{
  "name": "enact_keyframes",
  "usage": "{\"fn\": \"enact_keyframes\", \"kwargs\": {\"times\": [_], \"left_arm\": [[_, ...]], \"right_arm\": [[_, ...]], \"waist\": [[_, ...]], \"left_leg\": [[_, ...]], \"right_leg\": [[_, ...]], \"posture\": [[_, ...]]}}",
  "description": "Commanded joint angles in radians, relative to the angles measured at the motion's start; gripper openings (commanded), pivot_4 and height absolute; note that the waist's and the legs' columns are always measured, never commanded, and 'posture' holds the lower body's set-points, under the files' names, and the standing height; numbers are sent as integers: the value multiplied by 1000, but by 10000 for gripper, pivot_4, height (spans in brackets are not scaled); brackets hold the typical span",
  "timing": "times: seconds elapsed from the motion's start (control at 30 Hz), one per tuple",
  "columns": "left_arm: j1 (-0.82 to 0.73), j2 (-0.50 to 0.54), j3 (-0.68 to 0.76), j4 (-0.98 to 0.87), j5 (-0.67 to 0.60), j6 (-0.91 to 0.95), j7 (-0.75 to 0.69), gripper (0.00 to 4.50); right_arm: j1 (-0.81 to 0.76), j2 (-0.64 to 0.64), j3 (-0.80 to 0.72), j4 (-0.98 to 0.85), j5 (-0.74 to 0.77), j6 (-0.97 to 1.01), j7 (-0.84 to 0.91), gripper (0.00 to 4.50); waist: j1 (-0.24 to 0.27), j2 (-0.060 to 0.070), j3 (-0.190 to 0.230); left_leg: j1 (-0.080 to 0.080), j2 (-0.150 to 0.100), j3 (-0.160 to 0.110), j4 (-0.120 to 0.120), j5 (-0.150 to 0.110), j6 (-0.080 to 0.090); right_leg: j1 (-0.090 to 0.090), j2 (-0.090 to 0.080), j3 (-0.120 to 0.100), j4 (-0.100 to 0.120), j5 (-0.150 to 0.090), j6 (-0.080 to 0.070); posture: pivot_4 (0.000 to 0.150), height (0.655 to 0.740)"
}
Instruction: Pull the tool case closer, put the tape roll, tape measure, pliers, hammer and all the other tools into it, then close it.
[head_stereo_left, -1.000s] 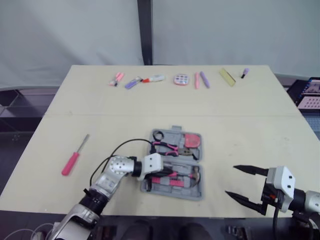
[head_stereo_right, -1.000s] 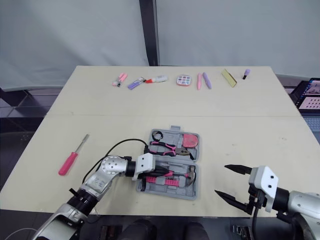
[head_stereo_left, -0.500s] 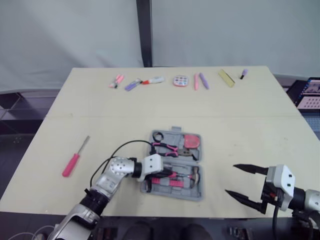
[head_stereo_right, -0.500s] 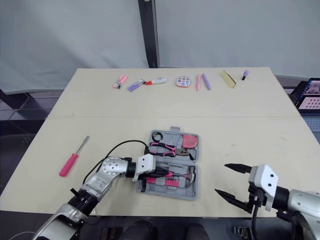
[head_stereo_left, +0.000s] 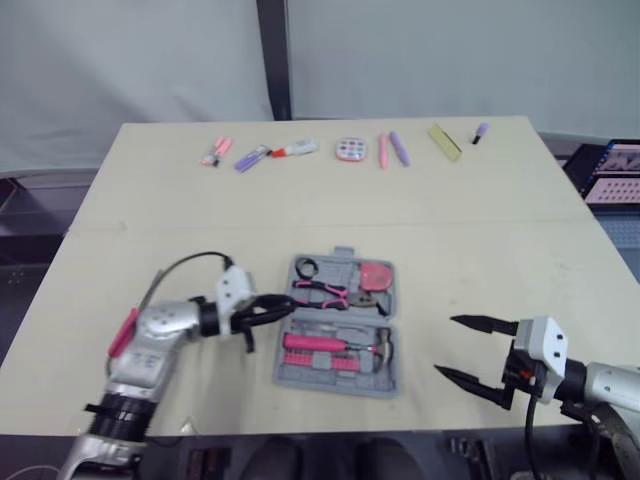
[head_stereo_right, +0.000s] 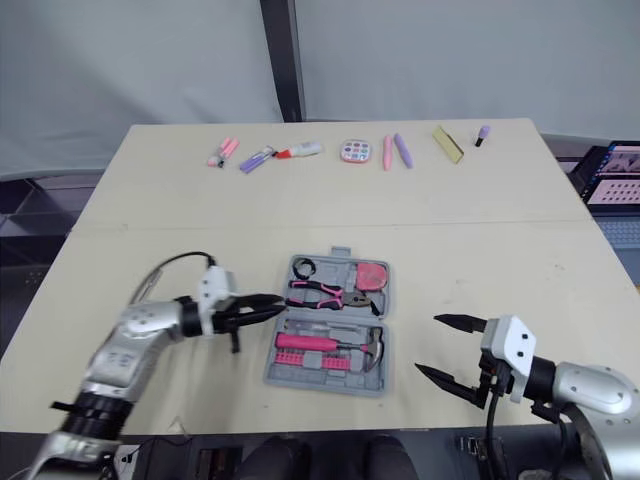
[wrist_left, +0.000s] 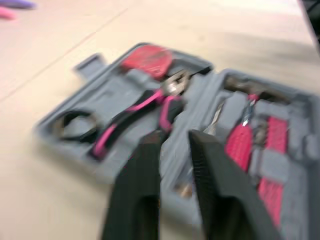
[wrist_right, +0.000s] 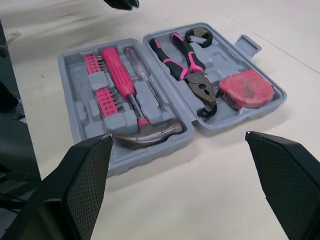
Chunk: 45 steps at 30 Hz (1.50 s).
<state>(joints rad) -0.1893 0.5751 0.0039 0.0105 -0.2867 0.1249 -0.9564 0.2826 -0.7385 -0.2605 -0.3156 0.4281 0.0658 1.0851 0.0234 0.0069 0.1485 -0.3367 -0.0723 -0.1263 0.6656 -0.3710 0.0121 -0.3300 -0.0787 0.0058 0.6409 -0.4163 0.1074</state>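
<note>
The grey tool case (head_stereo_left: 300, 374) lies open in the middle of the table. In it are a black tape roll (wrist_right: 200, 37), pink-handled pliers (wrist_right: 185, 62), a pink tape measure (wrist_right: 247, 90), a pink-handled hammer (wrist_right: 120, 80) and pink bits. My left gripper (head_stereo_left: 272, 306) hovers just left of the case, fingers almost together with nothing between them. A pink screwdriver (head_stereo_left: 123, 332) lies at the table's left, partly hidden behind my left arm. My right gripper (head_stereo_left: 462, 347) stands open to the right of the case, holding nothing.
Along the far edge runs a row of small items: pink and purple markers (head_stereo_left: 240, 158), a round pink object (head_stereo_left: 350, 150), pens (head_stereo_left: 390, 150) and a yellow strip (head_stereo_left: 444, 141). A laptop (head_stereo_left: 612, 172) sits beyond the table's right side.
My left gripper has drawn back to the left, from over the near half of the case to beside it. The camera has shifted. The right gripper holds its place.
</note>
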Motion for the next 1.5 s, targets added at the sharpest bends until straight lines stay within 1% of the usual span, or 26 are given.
{"fn": "enact_keyframes", "kwargs": {"times": [0.03, 0.07, 0.13, 0.17, 0.33, 0.43, 0.63, 0.87, 1.03, 1.13, 1.17, 1.23, 1.27, 1.3, 1.33, 1.4, 1.5], "left_arm": [[87, 21, 95, -38, -32, -32, 26, 28954], [121, 27, 124, -45, -39, -35, 32, 33556], [181, 34, 163, -62, -46, -53, 38, 44116], [225, 33, 188, -83, -57, -54, 43, 44693], [457, 25, 276, -209, -101, -51, 47, 44693], [536, 23, 285, -237, -89, -79, 47, 44693], [555, 23, 286, -230, -83, -104, 68, 44693], [560, 22, 274, -230, -82, -120, 74, 44693], [550, 16, 258, -257, -81, -87, 105, 44693], [540, 12, 249, -305, -74, -33, 156, 44693], [537, 5, 253, -335, -90, 4, 181, 44693], [533, -33, 290, -425, -137, 120, 296, 44693], [542, -75, 321, -490, -163, 209, 400, 44693], [557, -106, 342, -544, -201, 279, 468, 44693], [574, -127, 353, -588, -216, 328, 512, 44693], [595, -140, 360, -634, -212, 382, 552, 44693], [608, -131, 363, -671, -190, 462, 609, 44693]], "right_arm": [[-4, 17, 14, 5, -3, -29, -5, 45000], [-7, 21, 19, 8, -4, -31, -7, 45000], [-11, 28, 25, 13, -7, -36, -9, 45000], [-10, 31, 26, 15, -6, -38, -9, 45000], [26, 36, 22, 21, -1, -59, 2, 45000], [30, 35, 25, 30, 0, -70, 5, 45000], [19, 29, 32, 51, 5, -72, 20, 45000], [11, 32, 40, 58, 4, -73, 21, 45000], [3, 29, 43, 53, 9, -63, 17, 45000], [-2, 25, 42, 51, 15, -60, 20, 45000], [-4, 22, 41, 49, 18, -66, 28, 45000], [-14, 10, 38, -4, 56, -65, 56, 45000], [-25, 6, 36, -52, 97, -48, 61, 45000], [-29, -3, 41, -87, 117, -42, 75, 45000], [-30, -6, 47, -108, 131, -40, 85, 45000], [-34, -1, 60, -128, 144, -37, 88, 45000], [-50, 2, 78, -133, 138, -33, 84, 45000]], "waist": [[1, -1, 2], [1, -1, 3], [0, -2, 5], [0, -2, 5], [0, -2, 6], [1, -1, 9], [1, 2, 12], [-2, 3, 13], [-1, 3, 13], [0, 3, 13], [0, 3, 13], [0, 3, 14], [0, 3, 14], [-1, 3, 15], [-3, 3, 15], [-2, 0, 16], [1, -1, 17]], "left_leg": [[0, 0, 0, 0, 0, 0], [0, -1, 0, 0, 0, 0], [-1, -1, 0, 1, 0, 0], [-1, 0, 0, 1, 0, 0], [0, 1, 0, 0, 0, -1], [0, 1, 0, -1, 1, -1], [0, 1, -1, -1, 1, -2], [0, 1, 0, -2, 1, -2], [0, 1, 0, -2, 1, -2], [0, 1, 0, -2, 1, -2], [0, 1, 0, -2, 1, -2], [0, 1, 0, -2, 1, -2], [0, 1, 0, -2, 1, -2], [0, 1, 0, -2, 1, -2], [0, 2, 0, -2, 1, -2], [0, 4, 0, -2, 1, -2], [0, 5, 0, -2, 1, -2]], "right_leg": [[0, 0, 0, 0, 0, 0], [0, -1, 0, 0, 0, 0], [0, -1, 0, 0, 0, 0], [0, -1, 0, 0, 0, 0], [1, -1, 0, -3, 0, 0], [1, -1, 0, -5, 0, 0], [4, -1, 0, -8, 0, 0], [4, 0, -1, -10, 0, 0], [4, 0, -1, -10, 0, 0], [4, 0, -1, -10, 0, 0], [4, 0, -1, -10, 0, 0], [5, 0, 0, -10, 0, 0], [5, 0, 0, -10, 0, 1], [5, 0, 0, -10, 0, 1], [5, 0, 0, -10, 0, 1], [5, 2, 0, -12, 0, 1], [5, 3, -1, -12, 0, 1]], "posture": [[1500, 7400], [1500, 7400], [1500, 7400], [1500, 7400], [1500, 7400], [1500, 7400], [1500, 7400], [1500, 7400], [1500, 7400], [1500, 7400], [1500, 7400], [1500, 7400], [1500, 7400], [1500, 7400], [1500, 7400], [1500, 7400], [1500, 7400]]}}
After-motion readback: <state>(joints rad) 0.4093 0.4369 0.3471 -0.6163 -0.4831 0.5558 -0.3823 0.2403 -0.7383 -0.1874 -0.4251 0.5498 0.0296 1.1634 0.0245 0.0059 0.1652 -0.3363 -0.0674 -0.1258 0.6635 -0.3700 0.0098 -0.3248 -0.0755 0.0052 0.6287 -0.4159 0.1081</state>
